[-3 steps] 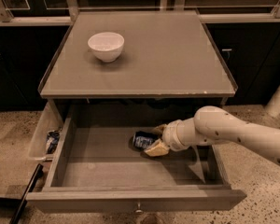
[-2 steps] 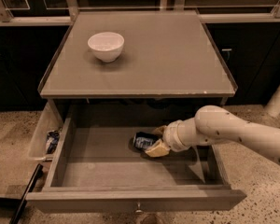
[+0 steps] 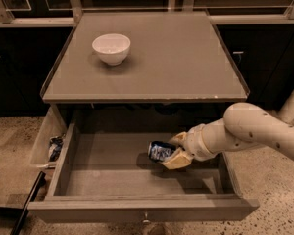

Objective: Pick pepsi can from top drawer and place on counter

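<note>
The pepsi can [image 3: 159, 151], dark blue with silver markings, lies on its side inside the open top drawer [image 3: 137, 207], right of its middle. My gripper [image 3: 174, 150] reaches into the drawer from the right and is shut on the can, one tan finger above it and one below. The can seems to be just above the drawer floor, with a shadow under it. The counter [image 3: 176, 62] is the grey-brown top above the drawer, with thin clear raised edges.
A white bowl [image 3: 111, 48] stands on the counter's back left. A narrow translucent bin [image 3: 48, 141] with a blue-and-white packet [image 3: 55, 148] hangs at the drawer's left. Dark cabinets stand behind, speckled floor around. A dark cable lies at the lower left.
My gripper and the can have shifted a little to the right inside the drawer. The bowl and the drawer have not moved.
</note>
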